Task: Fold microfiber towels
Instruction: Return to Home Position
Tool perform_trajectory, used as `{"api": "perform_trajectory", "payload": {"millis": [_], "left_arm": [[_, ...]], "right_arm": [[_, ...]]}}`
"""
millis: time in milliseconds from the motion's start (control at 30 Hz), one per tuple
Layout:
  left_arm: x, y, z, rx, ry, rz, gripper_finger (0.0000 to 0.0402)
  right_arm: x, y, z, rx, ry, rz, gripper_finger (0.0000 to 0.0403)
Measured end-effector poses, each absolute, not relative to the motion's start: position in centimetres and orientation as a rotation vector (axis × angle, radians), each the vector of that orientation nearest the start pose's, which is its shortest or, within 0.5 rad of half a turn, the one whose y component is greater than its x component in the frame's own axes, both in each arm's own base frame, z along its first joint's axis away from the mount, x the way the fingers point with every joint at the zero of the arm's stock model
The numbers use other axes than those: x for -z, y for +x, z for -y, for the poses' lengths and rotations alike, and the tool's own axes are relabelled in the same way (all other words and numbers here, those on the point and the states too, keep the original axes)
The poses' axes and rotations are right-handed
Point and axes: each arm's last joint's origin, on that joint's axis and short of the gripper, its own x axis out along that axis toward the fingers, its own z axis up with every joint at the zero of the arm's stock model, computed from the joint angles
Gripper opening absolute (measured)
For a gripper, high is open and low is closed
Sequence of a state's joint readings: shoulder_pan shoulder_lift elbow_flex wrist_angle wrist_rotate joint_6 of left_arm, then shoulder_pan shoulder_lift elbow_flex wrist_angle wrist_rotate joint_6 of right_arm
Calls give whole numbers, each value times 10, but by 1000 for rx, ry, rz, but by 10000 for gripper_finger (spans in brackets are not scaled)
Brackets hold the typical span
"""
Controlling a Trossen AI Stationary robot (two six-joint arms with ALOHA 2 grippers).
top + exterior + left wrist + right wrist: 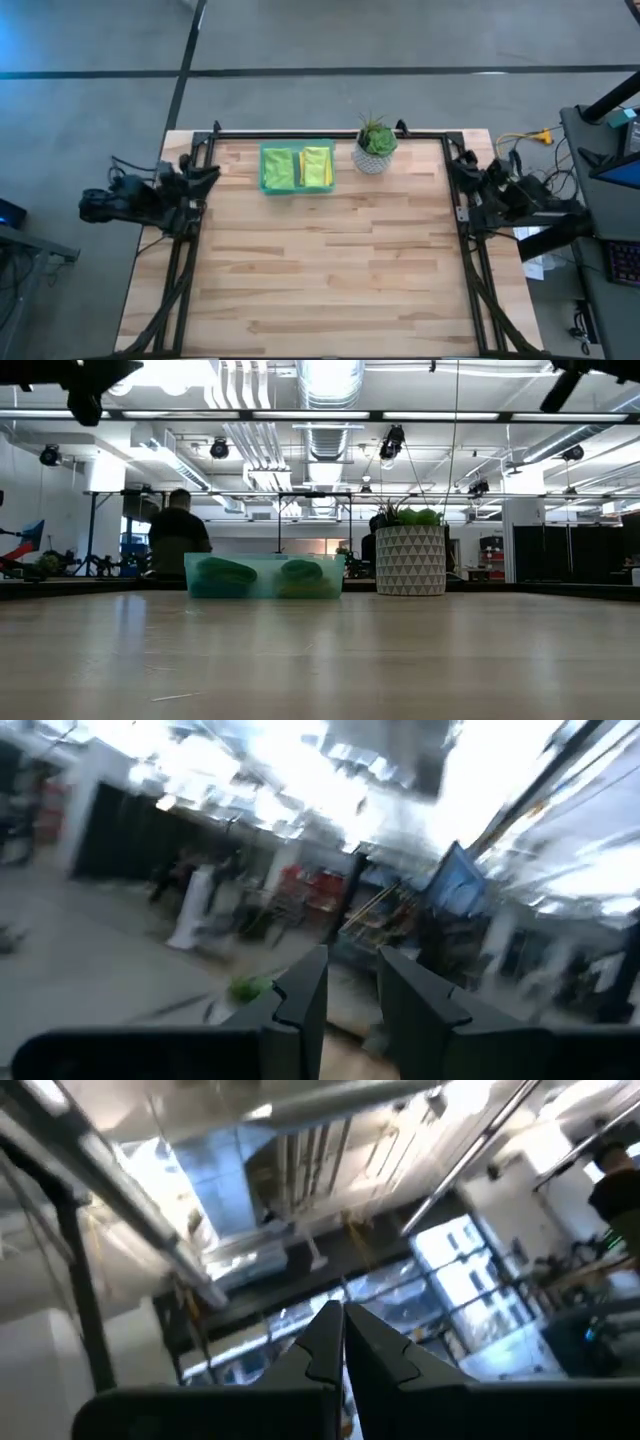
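Observation:
The microfiber towels lie folded side by side in a translucent green tray [266, 168] at the table's far edge: a yellow one [283, 168] and a lime green one [317, 166]. Seen from table height, they show as green bundles [226, 572] through the tray's wall [265, 588]. My left arm [150, 195] is drawn back at the table's left edge, and its gripper [352, 992] is nearly shut and empty, pointing out into the room. My right arm [505, 190] is drawn back at the right edge, and its gripper [343, 1332] is shut on nothing, tipped up toward the ceiling.
A potted plant [375, 148] in a white patterned pot [410, 560] stands just right of the tray. A black frame [330, 133] runs along the table's far edge and down both sides. Bare wooden tabletop [330, 270] stretches from the tray to the near edge. A person [178, 540] sits in the room behind.

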State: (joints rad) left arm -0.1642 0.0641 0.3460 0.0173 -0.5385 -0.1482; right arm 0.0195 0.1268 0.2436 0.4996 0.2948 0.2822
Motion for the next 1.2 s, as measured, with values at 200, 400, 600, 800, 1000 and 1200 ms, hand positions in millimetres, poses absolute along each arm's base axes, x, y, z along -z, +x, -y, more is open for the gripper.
{"api": "perform_trajectory", "payload": {"millis": [200, 400, 600, 800, 1000, 1200], "left_arm": [[-257, 66, -4, -341, -333, 232, 76], [-233, 78, -1, -310, -384, 236, 76], [-189, 94, 1, -312, -510, 307, 76], [-188, 92, -2, -419, -527, 328, 76], [-187, 93, -2, -426, -514, 307, 76], [-184, 96, -1, -432, -503, 280, 76]], "right_arm": [[-263, 63, 9, 252, 377, 693, 9], [-239, 77, 7, 196, 499, 481, 9], [-212, 86, 5, 84, 581, 473, 9], [-195, 92, 2, 21, 602, 337, 9], [-182, 96, 2, 65, 527, 187, 9], [-168, 98, 2, 101, 573, 50, 9]]}}
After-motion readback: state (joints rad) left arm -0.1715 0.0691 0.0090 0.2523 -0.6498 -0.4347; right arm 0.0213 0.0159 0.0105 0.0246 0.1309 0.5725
